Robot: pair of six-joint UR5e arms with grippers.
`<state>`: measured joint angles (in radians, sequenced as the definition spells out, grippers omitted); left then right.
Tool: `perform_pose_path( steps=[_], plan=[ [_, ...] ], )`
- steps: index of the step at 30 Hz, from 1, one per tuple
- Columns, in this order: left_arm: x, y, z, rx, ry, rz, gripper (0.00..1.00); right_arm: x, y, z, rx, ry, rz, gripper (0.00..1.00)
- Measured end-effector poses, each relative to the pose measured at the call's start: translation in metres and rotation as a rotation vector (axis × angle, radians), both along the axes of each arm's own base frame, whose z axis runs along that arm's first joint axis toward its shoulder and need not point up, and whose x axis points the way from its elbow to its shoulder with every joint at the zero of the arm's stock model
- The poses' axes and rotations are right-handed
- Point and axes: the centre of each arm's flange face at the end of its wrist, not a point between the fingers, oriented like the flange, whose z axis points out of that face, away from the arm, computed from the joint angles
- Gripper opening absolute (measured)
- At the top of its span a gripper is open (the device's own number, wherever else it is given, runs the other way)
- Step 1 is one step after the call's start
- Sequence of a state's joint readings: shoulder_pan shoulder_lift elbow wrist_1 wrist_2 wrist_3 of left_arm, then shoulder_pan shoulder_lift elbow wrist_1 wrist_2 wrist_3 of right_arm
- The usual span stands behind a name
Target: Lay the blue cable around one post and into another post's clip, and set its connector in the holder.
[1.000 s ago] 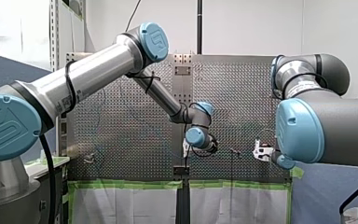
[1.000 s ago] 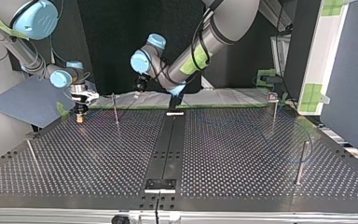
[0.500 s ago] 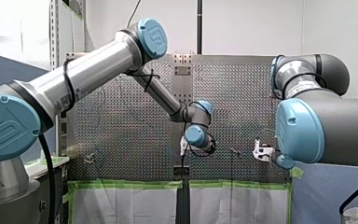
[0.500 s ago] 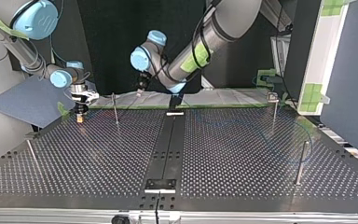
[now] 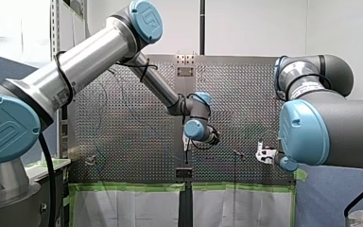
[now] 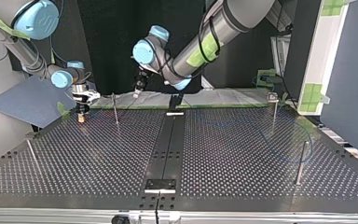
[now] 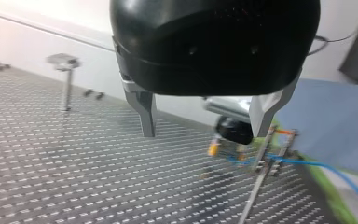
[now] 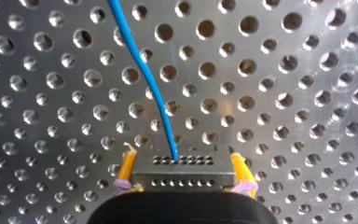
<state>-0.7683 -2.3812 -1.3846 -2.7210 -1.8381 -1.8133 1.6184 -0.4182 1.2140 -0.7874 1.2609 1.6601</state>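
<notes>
In the right wrist view my right gripper (image 8: 182, 157) has its yellow pads (image 8: 127, 167) shut on a grey multi-hole connector (image 8: 184, 178), just above the perforated plate. The blue cable (image 8: 144, 77) runs out of the connector's face and away over the holes. At the top view's left this gripper (image 6: 80, 115) hangs low near the far edge. My left gripper (image 7: 203, 133) is open with nothing between its metal fingers (image 7: 145, 114). It hovers above the plate (image 6: 137, 92), near a thin post (image 6: 115, 109). Ahead of it stand the cable (image 7: 317, 165) and a clip post (image 7: 266, 156).
More posts stand on the plate: one (image 6: 274, 108) at the far right of the top view, one (image 6: 301, 162) nearer right, one (image 6: 32, 156) at the near left. A faint loop of blue cable (image 6: 286, 140) lies at the right. A black strip (image 6: 168, 144) runs down the middle.
My left arm has lifted, carrying its open gripper a little higher above the plate's far edge. My right arm has stayed put, still gripping the connector.
</notes>
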Motion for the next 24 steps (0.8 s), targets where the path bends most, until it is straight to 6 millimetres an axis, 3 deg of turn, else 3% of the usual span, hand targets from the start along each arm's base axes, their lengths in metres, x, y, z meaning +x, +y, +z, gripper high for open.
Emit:
perform_pose_path(
  steps=[14,24],
  plan=[
    [-0.019,0.013,0.042,-0.118,-0.059,-0.011,1.0,0.003,0.001,0.0,0.003,-0.009,0.004,0.0],
    [-0.025,0.033,0.073,-0.204,-0.109,0.006,1.0,0.006,0.002,0.0,0.003,-0.008,0.009,0.0]
  ],
)
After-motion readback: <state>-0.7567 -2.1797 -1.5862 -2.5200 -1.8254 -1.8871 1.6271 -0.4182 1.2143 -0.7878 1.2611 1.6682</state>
